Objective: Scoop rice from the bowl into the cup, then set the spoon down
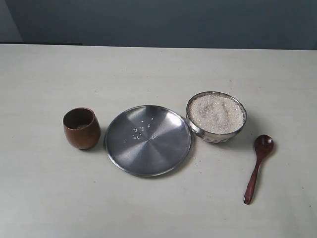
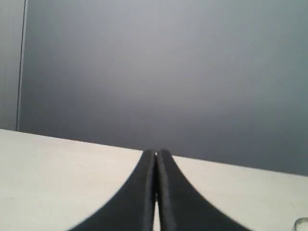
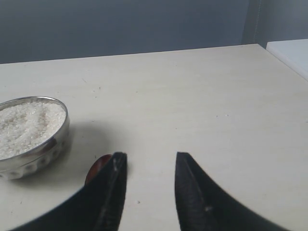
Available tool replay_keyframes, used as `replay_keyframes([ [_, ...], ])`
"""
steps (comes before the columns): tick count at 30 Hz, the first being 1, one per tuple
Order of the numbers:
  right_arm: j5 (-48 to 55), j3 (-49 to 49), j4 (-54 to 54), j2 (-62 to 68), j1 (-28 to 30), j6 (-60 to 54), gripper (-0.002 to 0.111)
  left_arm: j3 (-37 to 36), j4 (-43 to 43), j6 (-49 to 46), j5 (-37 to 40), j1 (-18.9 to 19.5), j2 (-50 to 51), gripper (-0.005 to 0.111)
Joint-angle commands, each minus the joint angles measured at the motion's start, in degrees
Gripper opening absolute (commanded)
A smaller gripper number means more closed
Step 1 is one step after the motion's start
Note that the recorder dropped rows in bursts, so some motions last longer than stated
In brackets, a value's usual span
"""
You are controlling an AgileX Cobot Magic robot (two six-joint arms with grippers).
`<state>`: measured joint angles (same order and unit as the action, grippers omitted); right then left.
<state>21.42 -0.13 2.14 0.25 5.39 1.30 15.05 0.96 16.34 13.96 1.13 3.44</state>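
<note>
The pale surface (image 1: 49,198) carries everything in one row: the flat steel plate (image 1: 148,153) in the middle, the bowl (image 1: 213,137) touching or just beside its right rim and heaped with rice (image 1: 216,113), and the cup (image 1: 81,129) just off the plate's left rim. The spoon (image 1: 257,168) lies flat on the surface, to the right of the bowl and slightly nearer the camera. Its round end sits close to the bowl, and its handle runs away toward the near edge with a slight slant to the left. That puts it on the right arm's side, well apart from anything the left arm faces. In the right wrist view the right jaws stand apart with nothing between them, and the spoon's round end shows just beside one jaw, partly hidden behind it. The handle is out of sight there, so I judge the grasp needs the jaws drawn back along that axis. The left jaws are pressed together and hold nothing. A few loose grains (image 1: 140,130) dot the plate.
</note>
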Motion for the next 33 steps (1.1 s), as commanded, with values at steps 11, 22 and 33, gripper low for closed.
replay_keyframes([
  [11, -0.58, 0.13, 0.1, -0.25, 0.21, 0.03, 0.034, 16.28, -3.85, -15.45, 21.77, -1.37, 22.72, 0.0],
  [22, -0.45, 0.13, 0.1, -0.25, 0.21, 0.03, 0.034, 18.13, -6.0, -15.32, 24.27, -1.37, 29.88, 0.0],
  [33, -4.03, 0.13, -2.14, -0.25, 0.21, -0.28, 0.034, 18.13, -5.17, -15.32, 24.19, -1.37, 29.88, 0.0],
])
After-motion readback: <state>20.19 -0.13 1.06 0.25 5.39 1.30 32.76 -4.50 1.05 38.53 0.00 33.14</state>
